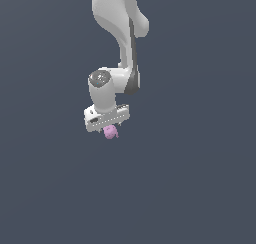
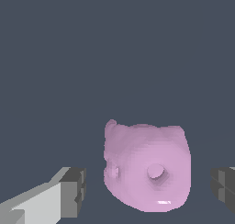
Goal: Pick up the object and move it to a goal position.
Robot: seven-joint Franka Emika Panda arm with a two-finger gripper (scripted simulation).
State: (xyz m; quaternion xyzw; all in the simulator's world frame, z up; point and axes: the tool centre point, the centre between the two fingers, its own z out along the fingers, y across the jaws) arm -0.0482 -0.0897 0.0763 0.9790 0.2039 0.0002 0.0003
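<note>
The object [image 1: 110, 132] is a small lumpy pink-purple blob directly under my white gripper [image 1: 111, 129] in the exterior view. In the wrist view the object [image 2: 147, 170] fills the space between my two dark finger pads [image 2: 75, 191]. My gripper [image 2: 149, 190] straddles it. There is a small gap on each side of the blob, so the jaws are open and not touching it. Whether the blob rests on the dark surface or hangs above it I cannot tell.
A plain dark blue-grey ground [image 1: 200, 188] lies all around. The white arm [image 1: 117, 33] rises above the gripper toward the top of the exterior view. No goal marker shows.
</note>
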